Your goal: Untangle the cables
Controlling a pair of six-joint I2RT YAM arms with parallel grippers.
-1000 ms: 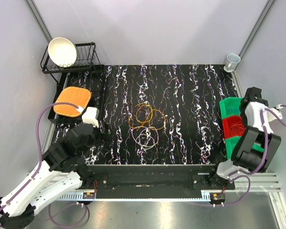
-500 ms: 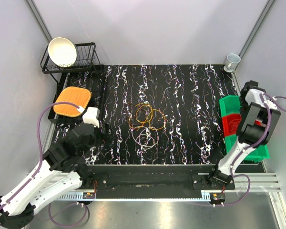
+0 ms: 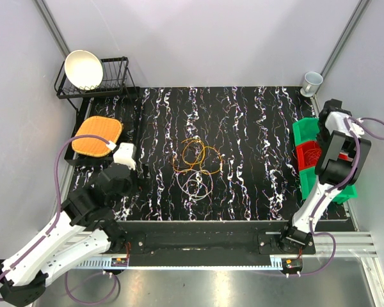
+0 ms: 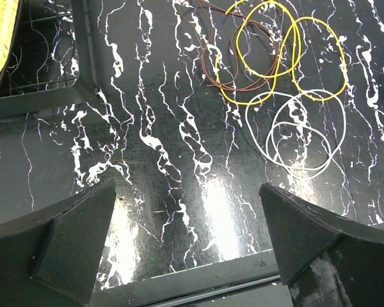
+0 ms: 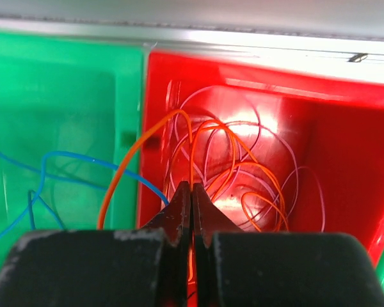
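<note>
The cables lie in a loose tangle mid-table (image 3: pixel 195 165). In the left wrist view they show as yellow loops (image 4: pixel 293 61), a dark red-brown loop (image 4: pixel 212 61) and pale loops (image 4: pixel 305 137). My left gripper (image 4: pixel 189 233) is open and empty, raised over bare tabletop, near and left of the tangle. My right gripper (image 5: pixel 192 190) hangs over the red bin (image 5: pixel 345 141) and is shut on an orange cable (image 5: pixel 191 150). The cable rises from orange and pale purple loops (image 5: pixel 294 173) in that bin. A blue cable (image 5: pixel 70 155) lies in the green bin (image 5: pixel 64 96) beside it.
The green and red bins (image 3: pixel 307 153) stand at the table's right edge. A black wire rack with a white bowl (image 3: pixel 84 68) is at the back left, with an orange woven mat (image 3: pixel 97 135) in front of it. A cup (image 3: pixel 312 82) stands at the back right.
The right arm has swung down and toward the back over the bins, and the bins have shifted slightly. The left arm has barely moved. The tangle on the table has not moved.
</note>
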